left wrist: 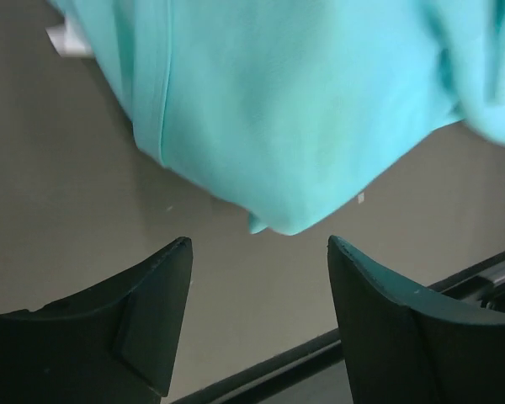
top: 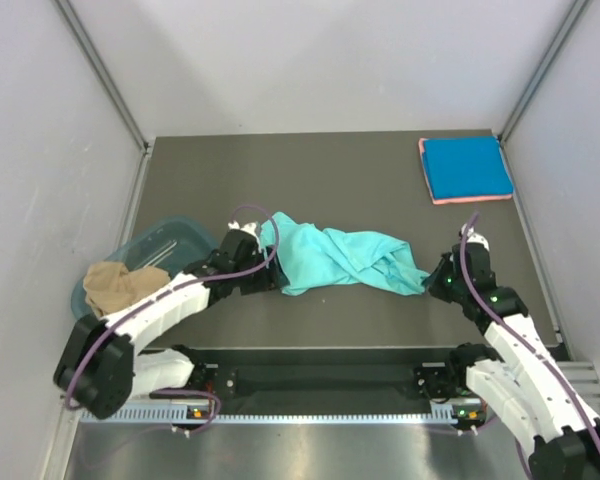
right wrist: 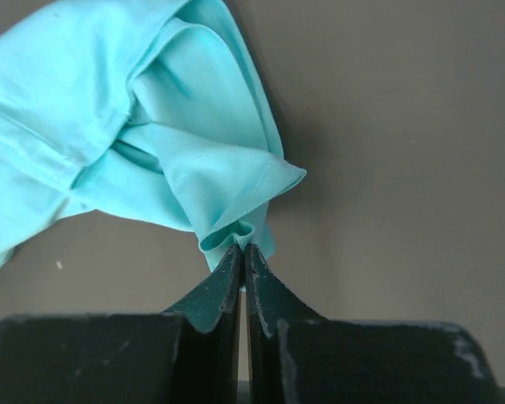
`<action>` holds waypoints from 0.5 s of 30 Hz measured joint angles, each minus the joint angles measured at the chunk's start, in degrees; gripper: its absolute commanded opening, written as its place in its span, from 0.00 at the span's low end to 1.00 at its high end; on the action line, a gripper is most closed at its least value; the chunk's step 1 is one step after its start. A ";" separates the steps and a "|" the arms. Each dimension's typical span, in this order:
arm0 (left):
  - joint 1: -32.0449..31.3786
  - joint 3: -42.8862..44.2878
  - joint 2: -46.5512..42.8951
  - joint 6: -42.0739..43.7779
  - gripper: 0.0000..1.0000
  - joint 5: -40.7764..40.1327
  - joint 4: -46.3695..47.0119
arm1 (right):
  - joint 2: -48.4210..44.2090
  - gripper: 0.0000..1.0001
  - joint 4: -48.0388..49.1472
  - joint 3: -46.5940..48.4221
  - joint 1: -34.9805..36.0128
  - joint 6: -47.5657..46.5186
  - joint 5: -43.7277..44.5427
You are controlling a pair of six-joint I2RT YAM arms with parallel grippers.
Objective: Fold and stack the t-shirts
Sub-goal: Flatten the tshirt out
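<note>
Right gripper (right wrist: 242, 252): fingers pressed together, clamped on a small bunched fold of the teal-green t-shirt (right wrist: 151, 126). From the tips the cloth fans up and to the left of the wrist view.

Left gripper (left wrist: 257, 246): fingers wide apart, nothing between them (bare table (left wrist: 67, 210) shows in the gap). A hemmed edge of the shirt sits just beyond the tips; cannot tell whether it touches them.

Top view: the teal-green t-shirt lies crumpled and twisted across the middle of the table, spanning from the left gripper at one end to the right gripper at the other.

The bright blue t-shirt (top: 466, 167) is folded flat in the far right corner, on top of the pink t-shirt (top: 460, 200) (only a thin edge shows).

The tan t-shirt (top: 115, 285) is bunched in a translucent tub (top: 175, 238) at the table's left edge, beside the left arm.
</note>
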 measured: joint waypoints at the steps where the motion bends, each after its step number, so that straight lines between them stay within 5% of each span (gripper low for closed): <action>1: -0.13 0.17 -2.40 0.61 0.72 -1.20 -0.07 | -1.38 0.00 -0.35 -0.74 0.00 0.59 -0.59; 6: -0.35 6.64 -3.72 4.26 0.78 -6.82 0.15 | -6.01 0.00 -0.04 -1.40 0.00 2.51 -1.97; 15: 3.67 26.56 19.37 9.97 0.73 -14.53 -3.67 | -4.09 0.00 -0.11 0.79 0.00 2.95 -4.90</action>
